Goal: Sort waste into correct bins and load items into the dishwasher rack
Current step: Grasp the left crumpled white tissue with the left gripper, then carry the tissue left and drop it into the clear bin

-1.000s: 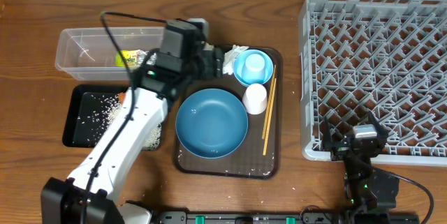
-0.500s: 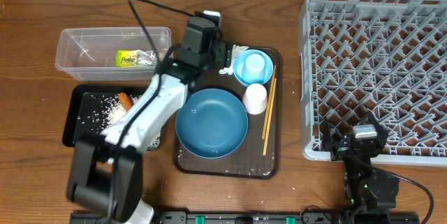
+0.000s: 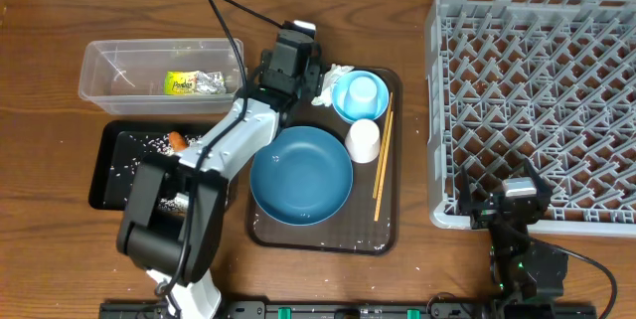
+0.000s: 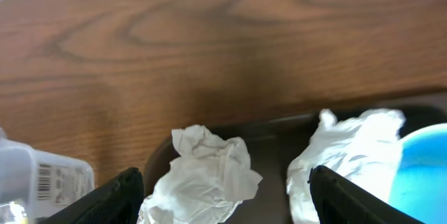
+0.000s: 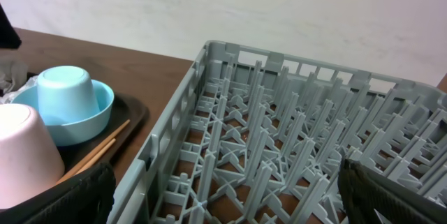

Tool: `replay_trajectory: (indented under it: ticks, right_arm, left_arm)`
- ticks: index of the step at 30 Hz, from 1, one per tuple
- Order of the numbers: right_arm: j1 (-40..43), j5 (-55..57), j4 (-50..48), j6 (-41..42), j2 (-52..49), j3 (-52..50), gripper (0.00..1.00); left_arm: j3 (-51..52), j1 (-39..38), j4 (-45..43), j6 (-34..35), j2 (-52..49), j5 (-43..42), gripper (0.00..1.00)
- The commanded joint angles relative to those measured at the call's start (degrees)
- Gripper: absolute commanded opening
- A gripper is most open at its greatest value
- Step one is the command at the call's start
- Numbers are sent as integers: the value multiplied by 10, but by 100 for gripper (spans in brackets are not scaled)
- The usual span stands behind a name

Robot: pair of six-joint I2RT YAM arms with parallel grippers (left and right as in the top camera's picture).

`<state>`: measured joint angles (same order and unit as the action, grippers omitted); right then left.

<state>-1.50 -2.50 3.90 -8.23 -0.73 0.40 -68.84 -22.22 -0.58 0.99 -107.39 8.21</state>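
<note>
Fingers (image 4: 115, 199) of the left gripper (image 4: 223, 199) stand apart and empty, either side of one tissue wad (image 4: 206, 165) on the tray's (image 4: 272, 130) far rim. A second wad (image 4: 342, 154) lies beside the bowl (image 4: 422, 168). The right gripper (image 5: 223, 206) is spread wide and empty, at the rack (image 5: 279, 126). Tissue is probably light, soft and crushable; pinch across its bulk. Wad undersides are cut off, and overhead the wrist hides most of one wad.

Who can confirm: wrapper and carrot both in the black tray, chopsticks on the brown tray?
Wrong on the wrapper: the overhead view shows it in the clear tub. The carrot is in the black tray and the chopsticks lie on the brown tray.
</note>
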Motion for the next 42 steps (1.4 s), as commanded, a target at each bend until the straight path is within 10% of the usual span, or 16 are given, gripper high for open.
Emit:
replay_trajectory:
  ticks: [1,17,33,42]
  right_arm:
    - [-8,6,2,-6,1,-1,99]
    - [-8,6,2,-6,1,-1,99]
    - [-8,6,2,-6,1,-1,99]
    - [-8,6,2,-6,1,-1,99]
  left_arm:
    - [0,3,-4,-14,-24,15,79]
    - [0,7,-43,-14,-84,15,78]
    - [-1,16,-55,-13,-75,14,7]
    - [-1,-1,-7,29,55,13,6]
